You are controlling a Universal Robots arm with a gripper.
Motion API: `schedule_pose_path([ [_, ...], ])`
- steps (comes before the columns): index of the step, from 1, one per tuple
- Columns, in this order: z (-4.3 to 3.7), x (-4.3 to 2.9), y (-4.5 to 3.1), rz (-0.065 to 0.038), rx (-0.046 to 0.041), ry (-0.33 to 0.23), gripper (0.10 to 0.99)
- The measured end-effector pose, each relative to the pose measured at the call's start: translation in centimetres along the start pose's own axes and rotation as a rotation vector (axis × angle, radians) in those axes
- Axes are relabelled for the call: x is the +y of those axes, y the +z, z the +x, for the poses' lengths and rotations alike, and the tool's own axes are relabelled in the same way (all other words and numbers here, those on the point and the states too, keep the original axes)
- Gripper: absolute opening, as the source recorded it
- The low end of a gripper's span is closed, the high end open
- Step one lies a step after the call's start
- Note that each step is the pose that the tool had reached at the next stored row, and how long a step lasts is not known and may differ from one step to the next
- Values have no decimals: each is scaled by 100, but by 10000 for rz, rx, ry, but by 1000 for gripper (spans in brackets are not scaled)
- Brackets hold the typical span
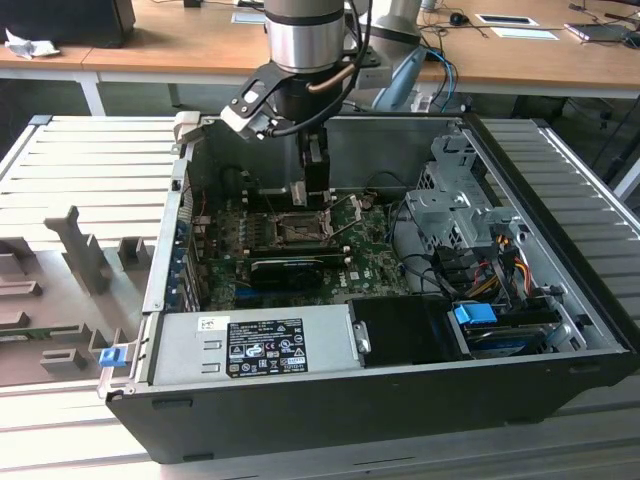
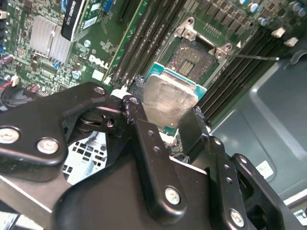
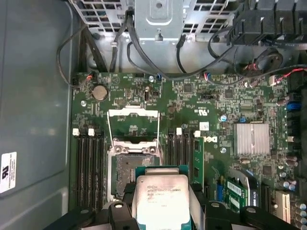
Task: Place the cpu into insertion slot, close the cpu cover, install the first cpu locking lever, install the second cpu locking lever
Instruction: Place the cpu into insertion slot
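My gripper (image 1: 311,192) is down inside the open computer case, over the motherboard (image 1: 370,255). It is shut on the cpu (image 2: 168,98), a flat square chip with a pale metal top on a green edge, one black finger (image 2: 144,139) on each side. In both wrist views the cpu (image 3: 160,199) hangs tilted a little above and beside the open insertion slot (image 3: 125,170), not seated in it. The cpu cover (image 3: 133,125), a thin metal frame, stands flipped open on the slot's right side in the exterior view. A thin locking lever (image 2: 254,57) sticks out, unlatched.
Memory slots (image 3: 88,158) flank the socket on both sides. A finned heat sink (image 3: 253,139), a dark expansion card (image 1: 288,270) and loose cables (image 1: 440,265) lie nearby. The power supply (image 1: 250,345), drive cage (image 1: 450,205) and case walls (image 1: 165,250) enclose the board.
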State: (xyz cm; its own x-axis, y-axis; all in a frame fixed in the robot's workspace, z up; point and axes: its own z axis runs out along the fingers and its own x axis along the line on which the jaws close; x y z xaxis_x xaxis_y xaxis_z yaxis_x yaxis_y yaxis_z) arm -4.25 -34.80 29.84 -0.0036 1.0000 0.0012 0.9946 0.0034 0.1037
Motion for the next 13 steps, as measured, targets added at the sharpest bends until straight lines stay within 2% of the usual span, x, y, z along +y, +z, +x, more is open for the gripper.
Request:
schedule_pose_path([
  [1,1,-19,5,-75,5,2,529],
  [3,0,-24,13,-106,32,1,529],
  [5,0,-28,41,-108,109,12,529],
  [10,0,-41,135,-109,118,11,529],
  [13,0,-42,144,-110,116,12,529],
])
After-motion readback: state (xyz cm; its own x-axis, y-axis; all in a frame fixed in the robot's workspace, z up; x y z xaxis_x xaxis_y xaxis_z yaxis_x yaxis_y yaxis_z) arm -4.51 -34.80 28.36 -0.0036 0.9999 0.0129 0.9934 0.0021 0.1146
